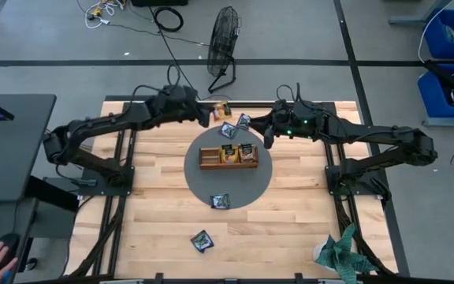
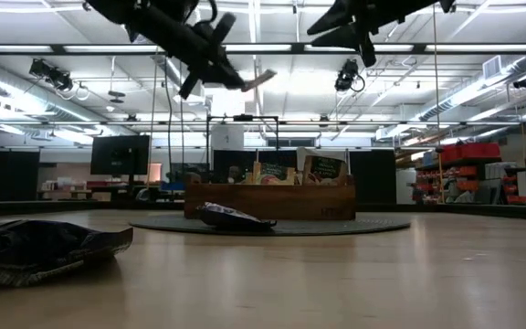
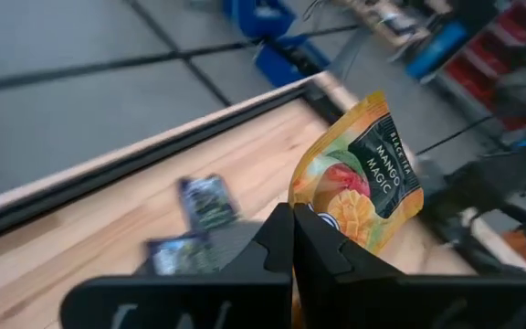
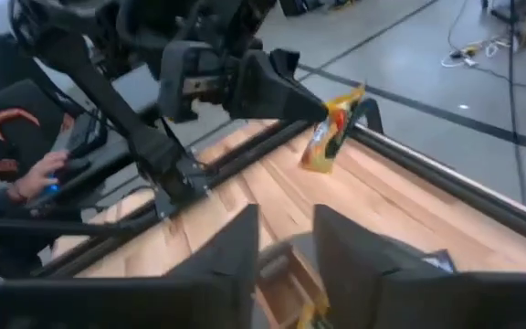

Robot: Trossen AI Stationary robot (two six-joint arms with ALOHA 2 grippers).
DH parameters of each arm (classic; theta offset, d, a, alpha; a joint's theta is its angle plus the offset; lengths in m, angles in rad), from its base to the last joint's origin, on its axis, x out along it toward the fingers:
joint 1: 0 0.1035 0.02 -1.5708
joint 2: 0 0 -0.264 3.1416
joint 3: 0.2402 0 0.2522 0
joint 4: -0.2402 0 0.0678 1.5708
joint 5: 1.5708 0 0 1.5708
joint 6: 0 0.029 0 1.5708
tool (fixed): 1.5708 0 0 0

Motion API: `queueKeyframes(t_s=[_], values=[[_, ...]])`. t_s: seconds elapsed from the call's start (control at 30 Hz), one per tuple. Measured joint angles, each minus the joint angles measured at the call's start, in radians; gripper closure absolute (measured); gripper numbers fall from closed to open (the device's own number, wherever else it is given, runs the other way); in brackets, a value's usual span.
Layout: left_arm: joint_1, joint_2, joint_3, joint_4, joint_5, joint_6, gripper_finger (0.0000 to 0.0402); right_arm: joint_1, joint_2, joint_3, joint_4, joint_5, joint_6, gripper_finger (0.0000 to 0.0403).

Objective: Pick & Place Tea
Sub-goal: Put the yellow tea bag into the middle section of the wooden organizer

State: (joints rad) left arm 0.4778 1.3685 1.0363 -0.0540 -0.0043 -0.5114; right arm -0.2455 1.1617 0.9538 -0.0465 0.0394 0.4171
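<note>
An orange mango tea sachet [image 3: 362,178] is being held pinched in the fully closed left gripper [image 3: 292,239], raised above the far edge of the light wooden counter [image 1: 290,229], behind the brown wooden compartment tray [image 1: 228,164]. Its printed label is being shown only in the left wrist view; in the high view it is being reduced to a small orange patch [image 1: 221,109]. The right gripper [image 4: 286,239] is being held partly open and empty behind the tray. A dark sachet [image 1: 221,201] is lying on the round grey mat [image 1: 199,181] before the tray.
</note>
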Motion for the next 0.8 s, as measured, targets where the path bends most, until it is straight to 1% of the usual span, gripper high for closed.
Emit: queueKeyframes(t_s=[0.17, 0.23, 0.33, 0.5, 0.67, 0.8], values=[[-0.092, -0.011, 0.000, 0.056, -0.060, 0.000, 0.0401, 0.010, 0.022, 0.000, 0.090, -0.001, 0.022, 0.0225], [-0.125, -0.011, 0.000, 0.072, -0.064, 0.000, 0.0401, 0.014, 0.028, 0.001, 0.103, 0.005, 0.029, 0.0205], [-0.174, -0.011, 0.000, 0.092, -0.096, 0.001, 0.0401, 0.014, 0.051, 0.000, 0.124, 0.003, 0.048, 0.0189], [-0.229, -0.011, 0.000, 0.102, -0.155, 0.041, 0.0401, 0.025, 0.094, 0.000, 0.133, -0.014, 0.073, 0.0189], [-0.248, -0.011, 0.000, 0.101, -0.166, 0.052, 0.0401, 0.038, 0.127, 0.000, 0.203, -0.033, 0.105, 0.0200], [-0.253, -0.011, 0.000, 0.101, -0.168, 0.052, 0.0401, 0.037, 0.136, 0.000, 0.207, -0.032, 0.125, 0.0214]])
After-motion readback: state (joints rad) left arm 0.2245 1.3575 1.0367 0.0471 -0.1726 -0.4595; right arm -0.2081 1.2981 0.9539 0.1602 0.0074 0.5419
